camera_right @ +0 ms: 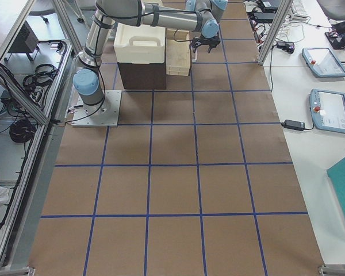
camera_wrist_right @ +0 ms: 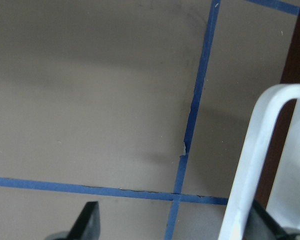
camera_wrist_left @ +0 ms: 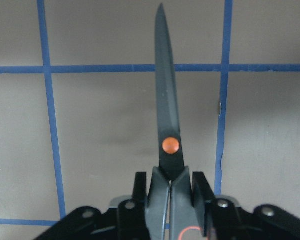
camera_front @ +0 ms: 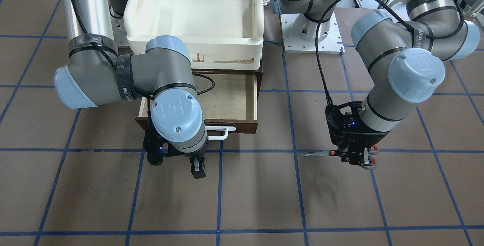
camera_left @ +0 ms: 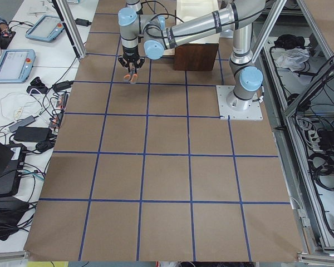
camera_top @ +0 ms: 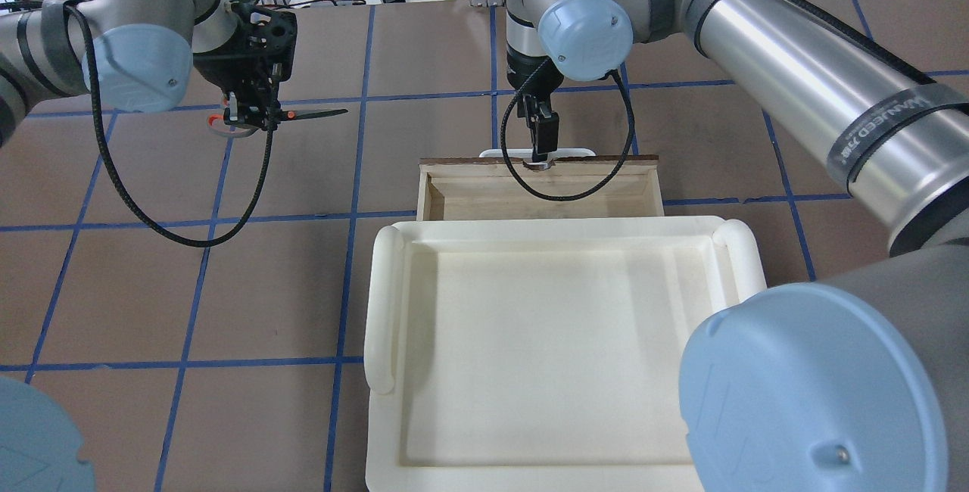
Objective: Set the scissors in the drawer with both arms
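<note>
Scissors hang level over the table toward its far edge, clamped in the left gripper, blades pointing at the open drawer. At the drawer's white handle, the right gripper has its fingers spread.

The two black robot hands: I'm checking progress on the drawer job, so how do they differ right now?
The left hand is shut on the small orange-handled scissors; the right hand is open and holds nothing. The left hand hangs over the brown table, apart from the dark brown wooden drawer; the right hand is at that drawer's white bar handle. Both are black, two-fingered and point downward.
</note>
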Available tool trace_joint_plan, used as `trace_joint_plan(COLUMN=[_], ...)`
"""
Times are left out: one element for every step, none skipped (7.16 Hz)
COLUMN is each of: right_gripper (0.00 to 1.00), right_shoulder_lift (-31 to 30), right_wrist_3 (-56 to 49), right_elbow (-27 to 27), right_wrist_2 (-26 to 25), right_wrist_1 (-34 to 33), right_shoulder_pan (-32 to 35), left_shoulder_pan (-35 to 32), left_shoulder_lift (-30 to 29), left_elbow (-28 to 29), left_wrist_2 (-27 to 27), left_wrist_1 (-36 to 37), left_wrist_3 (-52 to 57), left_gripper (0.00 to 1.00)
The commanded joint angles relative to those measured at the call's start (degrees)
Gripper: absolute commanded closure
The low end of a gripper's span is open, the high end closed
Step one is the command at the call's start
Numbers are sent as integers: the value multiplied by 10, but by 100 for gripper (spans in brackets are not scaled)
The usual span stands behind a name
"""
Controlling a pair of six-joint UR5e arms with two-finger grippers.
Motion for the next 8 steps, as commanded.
trace_joint_plan(right_gripper=[0,0,0,0,0,0,0,0], right_shoulder_lift=[1,3,5,6,7,11,17,21], right_wrist_3=[-6,-8,-11,-19,-20,-20,-22,-22], right_elbow=[-3,-6,-7,-7,-7,-9,-21,-28], right_wrist_2=[0,0,-1,-1,-1,-1,-1,-1], right_wrist_1=[0,0,0,-1,-1,-1,-1,-1], right_shoulder_pan=[-1,-4,-5,-5,-6,-9,-9,-9], left_shoulder_pan=[-8,-15,-16,-16,-17,-19,-21,-18], left_shoulder_lift=[10,7,9,10,14,18,25,32], left_elbow=[-1,-1,0,0,0,-1,-1,0], left_wrist_2=[70,61,46,46,46,45,8,-43], left_wrist_1=[-4,-3,-1,-1,-5,-15,-25,-37], left_wrist_3=[-5,-6,-6,-6,-6,-7,-7,-7], left_gripper=[100,100,100,100,100,100,100,100])
